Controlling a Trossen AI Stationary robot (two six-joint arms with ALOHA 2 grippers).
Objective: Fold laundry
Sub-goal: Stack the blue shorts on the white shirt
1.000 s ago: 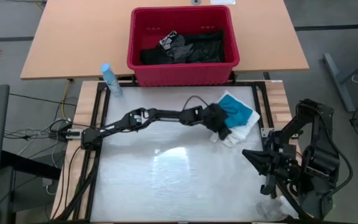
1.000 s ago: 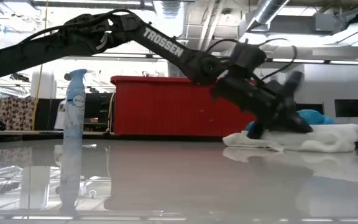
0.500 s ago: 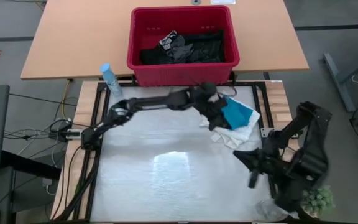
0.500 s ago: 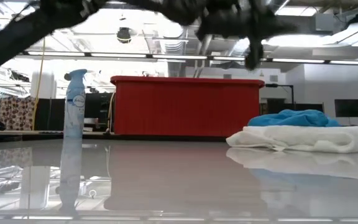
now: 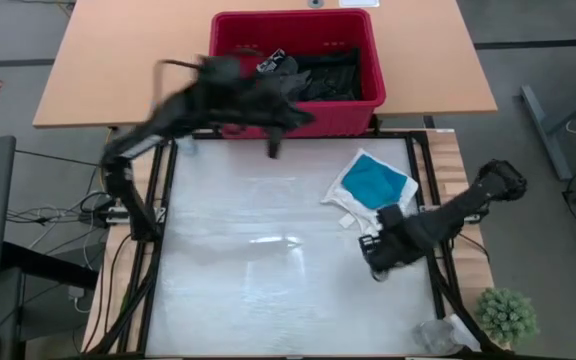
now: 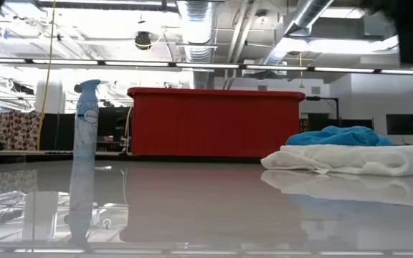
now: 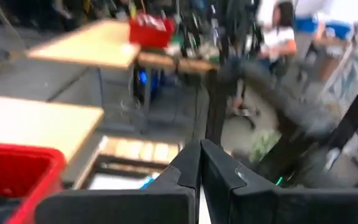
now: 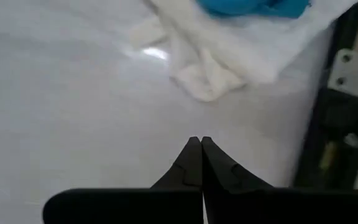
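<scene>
Teal garment (image 5: 373,181) on the white garment (image 5: 353,207) makes a two-piece stack at the table's (image 5: 248,290) right side, now uncovered since the left pincer (image 5: 273,150) swung off it to hover by the red basket (image 5: 226,95), clenched and empty. Right pincer (image 5: 375,268) has come in from the table's right edge to just beside the white garment, also clenched on nothing. One basket holds the black clothes (image 5: 303,75), and one spray bottle (image 6: 86,118) stands by.
</scene>
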